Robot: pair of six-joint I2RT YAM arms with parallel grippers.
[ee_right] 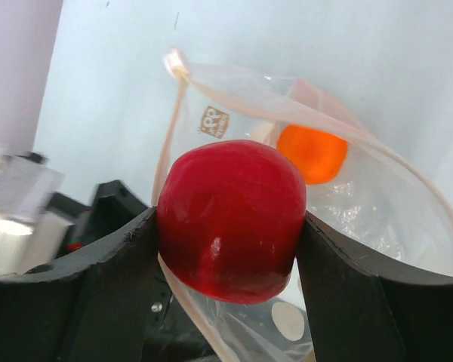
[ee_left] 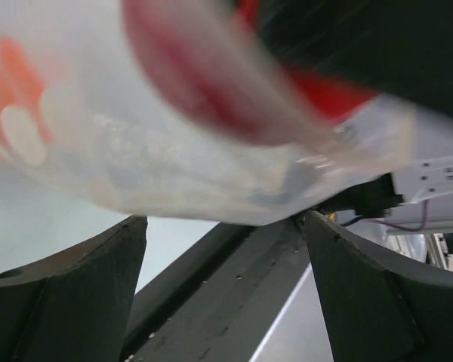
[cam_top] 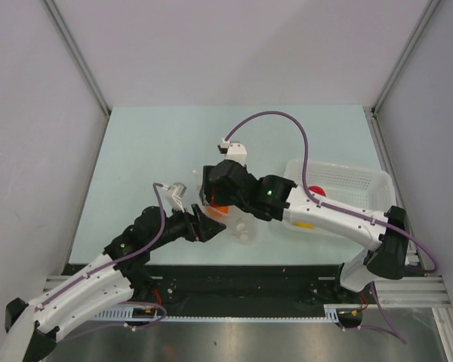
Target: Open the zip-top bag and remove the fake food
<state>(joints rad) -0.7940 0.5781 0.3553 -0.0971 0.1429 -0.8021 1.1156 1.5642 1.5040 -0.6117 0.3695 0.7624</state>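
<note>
The clear zip-top bag [cam_top: 240, 228] with white dots lies at mid-table, its mouth open in the right wrist view [ee_right: 377, 211]. My right gripper [ee_right: 230, 226] is shut on a glossy red fruit [ee_right: 232, 219] and holds it just at the bag's mouth. An orange fruit [ee_right: 313, 153] lies inside the bag behind it. My left gripper [ee_left: 223, 222] has its jaws wide apart, with the bag [ee_left: 158, 151] hanging blurred just beyond its fingertips. In the top view the left gripper [cam_top: 208, 225] is at the bag's left edge and the right gripper [cam_top: 214, 200] is over it.
A white perforated basket [cam_top: 362, 177] stands at the right and holds a red fruit [cam_top: 317, 190] and a yellow one [cam_top: 303, 224]. The right arm lies across its near side. Grey walls close in the table left, right and back.
</note>
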